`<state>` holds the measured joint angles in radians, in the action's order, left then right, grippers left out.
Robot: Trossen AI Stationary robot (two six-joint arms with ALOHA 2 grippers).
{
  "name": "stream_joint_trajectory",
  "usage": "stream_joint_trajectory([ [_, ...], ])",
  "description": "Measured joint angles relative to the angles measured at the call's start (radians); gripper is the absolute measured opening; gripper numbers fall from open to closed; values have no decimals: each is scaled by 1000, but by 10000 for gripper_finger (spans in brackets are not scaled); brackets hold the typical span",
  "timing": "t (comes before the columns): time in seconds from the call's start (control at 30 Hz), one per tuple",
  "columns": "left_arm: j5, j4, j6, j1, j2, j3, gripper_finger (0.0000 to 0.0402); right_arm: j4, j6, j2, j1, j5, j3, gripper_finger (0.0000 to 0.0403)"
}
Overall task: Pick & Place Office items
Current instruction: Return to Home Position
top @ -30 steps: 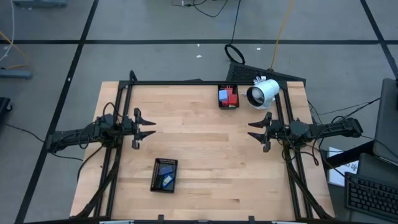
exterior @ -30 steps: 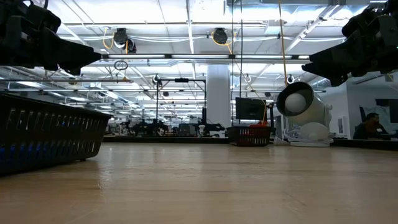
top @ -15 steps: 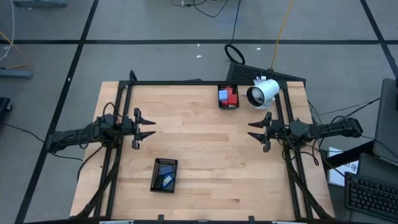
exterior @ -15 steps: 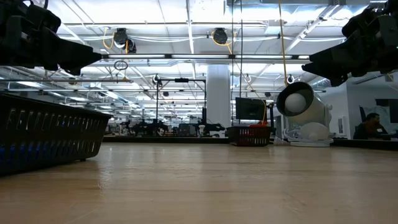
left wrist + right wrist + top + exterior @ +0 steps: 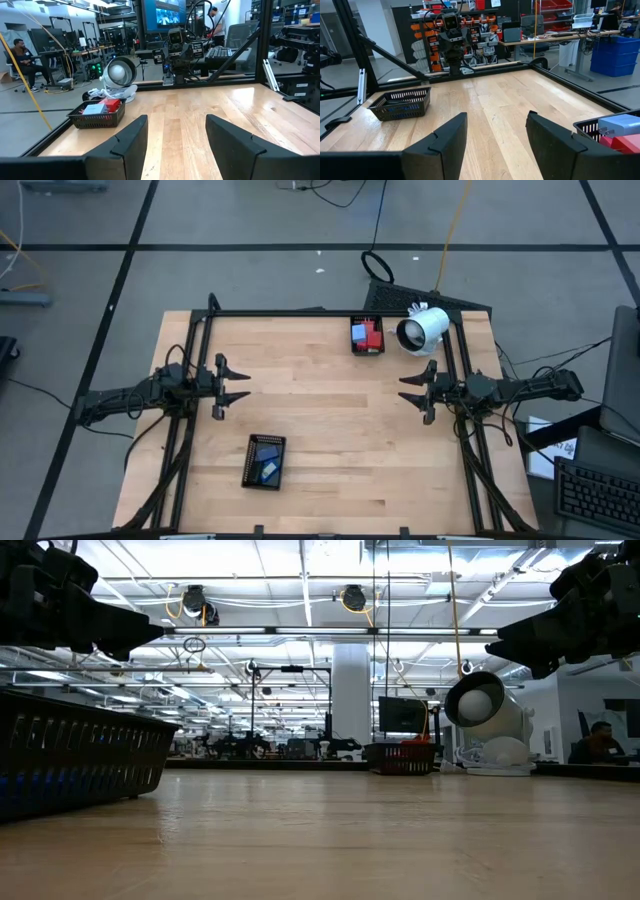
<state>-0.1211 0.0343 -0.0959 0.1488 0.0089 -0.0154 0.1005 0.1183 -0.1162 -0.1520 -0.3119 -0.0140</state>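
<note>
Red and light-blue office items fill a black mesh tray (image 5: 367,335) by the table's far edge, also seen in the left wrist view (image 5: 98,112) and the right wrist view (image 5: 615,131). Blue and dark flat pieces lie in a second mesh tray (image 5: 266,461) near the near edge, also in the right wrist view (image 5: 401,103). My left gripper (image 5: 236,387) hovers open above the table's left side. My right gripper (image 5: 408,390) hovers open above the right side. Both point toward the table's middle and hold nothing.
A white cylindrical device (image 5: 422,329) lies at the far right corner beside the far tray. A black frame (image 5: 300,312) runs along the table's far, left and right edges. Bare wood lies between the two grippers. People sit in the room beyond (image 5: 22,57).
</note>
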Motion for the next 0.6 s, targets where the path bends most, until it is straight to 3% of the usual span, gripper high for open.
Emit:
stream_joint_trajectory([
  [0.6,0,0,1,0,0,0,157,0,0,0,0,0,0,196],
])
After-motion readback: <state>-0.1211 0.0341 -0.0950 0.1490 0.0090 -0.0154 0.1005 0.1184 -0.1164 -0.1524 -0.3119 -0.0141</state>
